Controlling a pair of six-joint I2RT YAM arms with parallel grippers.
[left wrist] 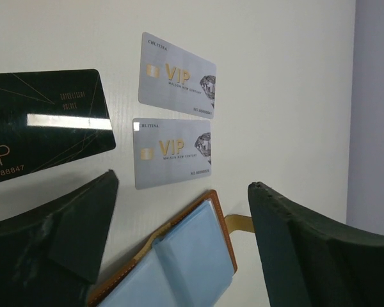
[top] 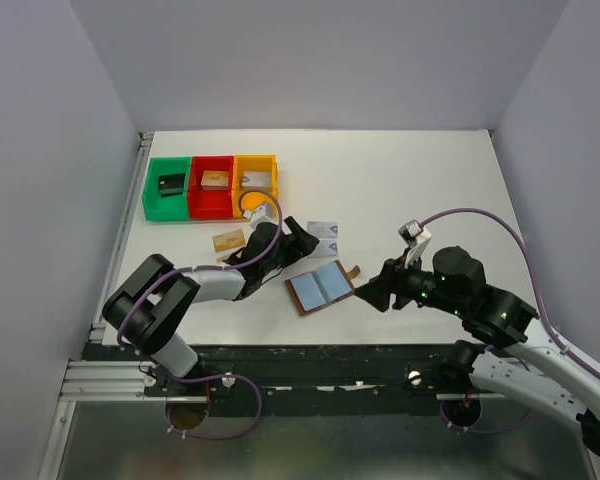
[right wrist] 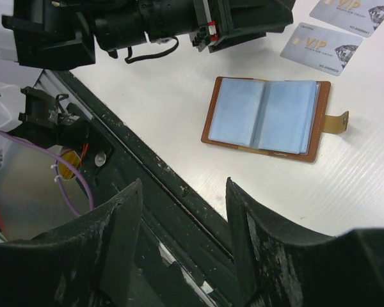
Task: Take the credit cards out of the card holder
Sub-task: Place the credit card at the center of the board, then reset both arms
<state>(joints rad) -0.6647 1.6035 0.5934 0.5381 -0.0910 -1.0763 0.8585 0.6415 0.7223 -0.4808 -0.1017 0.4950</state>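
The card holder point(top: 320, 287) lies open flat on the white table, brown leather with pale blue pockets point(left wrist: 185, 262) and a tan snap tab point(right wrist: 337, 123). Two silver credit cards point(left wrist: 177, 75) point(left wrist: 172, 152) lie side by side on the table just beyond it, and also show in the top view point(top: 324, 237). A dark card with gold print point(left wrist: 45, 125) lies to their left. A tan-gold card point(top: 228, 240) rests beside the left arm. My left gripper point(left wrist: 182, 182) hovers open over the wallet's far edge, holding nothing. My right gripper point(right wrist: 184, 185) is open and empty near the table's front edge, right of the wallet.
Green point(top: 166, 188), red point(top: 212, 186) and orange point(top: 256, 178) bins stand in a row at the back left, each holding a card. The black frame rail point(right wrist: 179, 192) runs along the table's near edge under my right gripper. Walls close in the table.
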